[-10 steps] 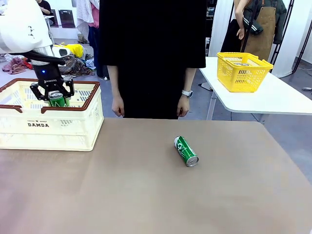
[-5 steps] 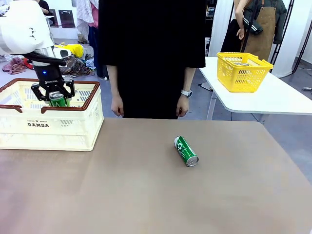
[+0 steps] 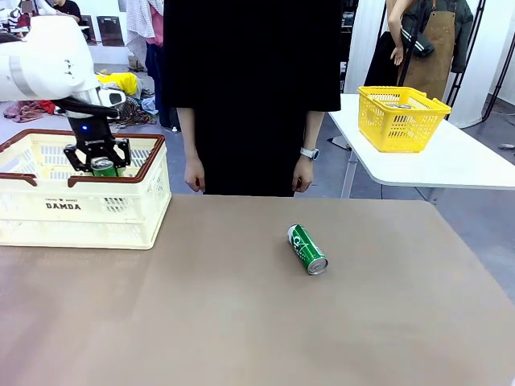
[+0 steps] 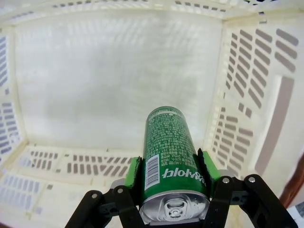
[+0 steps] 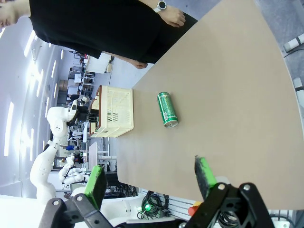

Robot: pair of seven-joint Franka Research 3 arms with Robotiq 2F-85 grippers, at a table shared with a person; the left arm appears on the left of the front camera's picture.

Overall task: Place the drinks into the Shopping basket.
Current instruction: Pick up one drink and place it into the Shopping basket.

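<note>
Left wrist view: left gripper [image 4: 171, 171] clamped on a green can [image 4: 168, 142], held down inside the Shopping basket [image 4: 247, 71] near a corner, no other can visible on the floor below it, can't tell if it's touching down. Front view: the second green can [image 3: 307, 248] lies on its side on the table [image 3: 241, 330], right of centre in the frame, well apart from the basket at the upper left. My read: one drink almost delivered but not released, one left to fetch; right gripper [image 5: 149, 178] jaws apart, holding nothing
</note>
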